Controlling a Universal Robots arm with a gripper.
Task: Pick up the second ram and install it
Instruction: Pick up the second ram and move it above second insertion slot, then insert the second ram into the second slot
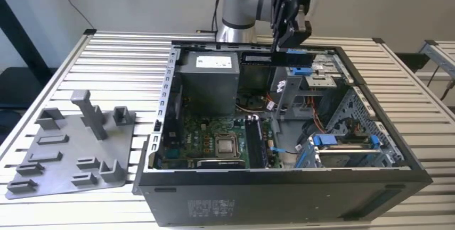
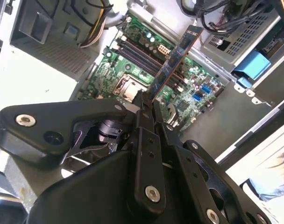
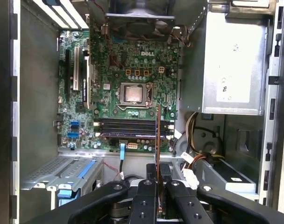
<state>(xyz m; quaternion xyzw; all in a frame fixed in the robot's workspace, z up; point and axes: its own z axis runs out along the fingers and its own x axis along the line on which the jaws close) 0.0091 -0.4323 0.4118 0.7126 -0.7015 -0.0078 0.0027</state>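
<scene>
The arm (image 1: 238,1) hangs over the open computer case (image 1: 284,187), which lies on its side on the slatted table (image 1: 114,59). The jaws are closed narrow on the middle of the second ram (image 1: 267,58). In the exterior view the stick is held level in the air above the far part of the case, over the gap between the grey power supply (image 1: 206,78) and the drive bay with blue tabs (image 1: 341,145), clear of everything below.

In the second wrist view the second ram (image 2: 174,58) juts out from the jaws over the green motherboard (image 2: 132,70). In the first wrist view it shows edge-on (image 3: 158,130), as a thin line crossing the black memory slots (image 3: 128,127) just beside the processor socket (image 3: 132,94).

A bundle of orange and yellow cables (image 3: 198,140) runs from the power supply near the slots, and a blue cable (image 3: 122,154) lies along the board's edge. On the exterior view's left, well apart from the case, the grey holder plate (image 1: 71,150) with upright posts rests on the table
</scene>
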